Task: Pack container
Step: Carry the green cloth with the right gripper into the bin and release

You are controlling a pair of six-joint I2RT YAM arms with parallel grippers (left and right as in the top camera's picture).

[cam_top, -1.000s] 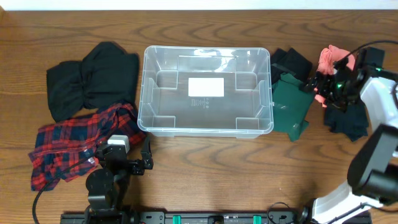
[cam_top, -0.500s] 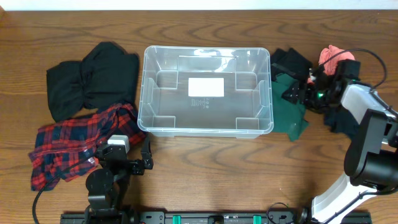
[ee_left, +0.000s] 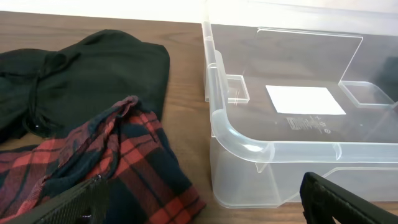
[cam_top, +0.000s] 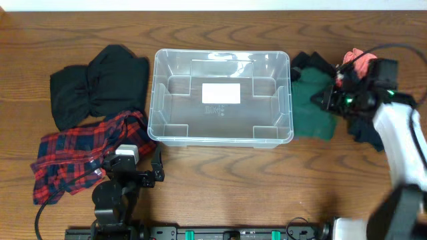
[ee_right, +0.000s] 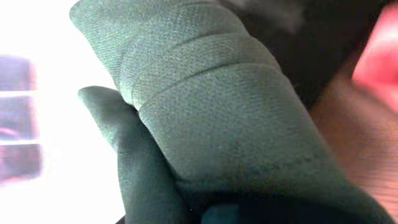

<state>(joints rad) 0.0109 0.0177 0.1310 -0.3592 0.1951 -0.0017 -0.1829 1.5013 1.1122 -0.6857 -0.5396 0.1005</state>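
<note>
The clear container [cam_top: 220,132] stands empty mid-table, a white label on its base; its near corner fills the right half of the left wrist view [ee_left: 249,143]. A dark green cloth [cam_top: 310,110] hangs from my right gripper just right of it. My right gripper [cam_top: 331,100] is at the cloth's right edge, shut on it. In the right wrist view the folded green cloth [ee_right: 217,93] fills the frame and hides the jaws. My left gripper [cam_top: 140,175] sits low near the table's front edge, open, with nothing between its fingers [ee_left: 348,199].
A black garment [cam_top: 97,83] and a red plaid shirt [cam_top: 87,150] lie left of the container, both also in the left wrist view. A pink cloth [cam_top: 353,61] and dark clothes [cam_top: 367,130] lie at the far right, around the right arm.
My right gripper went from open to shut on the green cloth, which has come up and changed shape. The left arm has not moved.
</note>
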